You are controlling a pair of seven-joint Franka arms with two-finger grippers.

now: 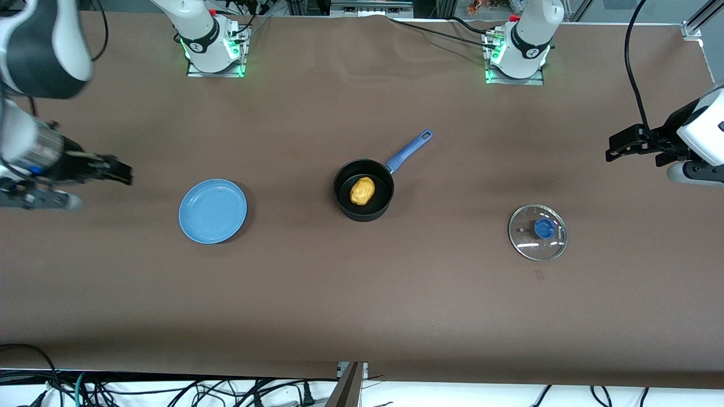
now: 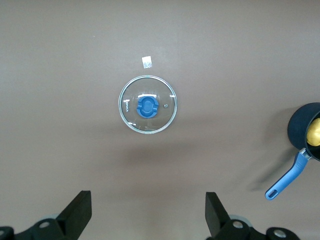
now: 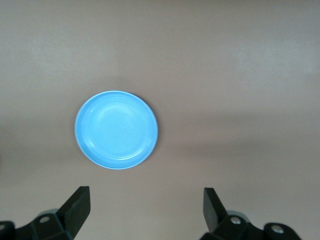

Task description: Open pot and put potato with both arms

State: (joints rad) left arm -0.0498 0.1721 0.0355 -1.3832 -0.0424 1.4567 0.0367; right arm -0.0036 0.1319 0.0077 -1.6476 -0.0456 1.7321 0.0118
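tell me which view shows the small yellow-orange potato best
The front view: the small yellow-orange lumpy potato lies whole and unobstructed inside the round black saucepan. The left wrist view catches only a yellow sliver at its edge. The right wrist view shows none of it, only the flat blue plate.

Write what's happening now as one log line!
potato: in pot | lid: on table | left gripper: open, empty | right gripper: open, empty

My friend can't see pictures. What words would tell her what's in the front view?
A yellow potato sits inside an open black pot in the middle of a brown table. The glass lid lies flat toward the left arm's end, a blue plate toward the right arm's end. The left pincer and the right pincer are at the table's ends, holding nothing.
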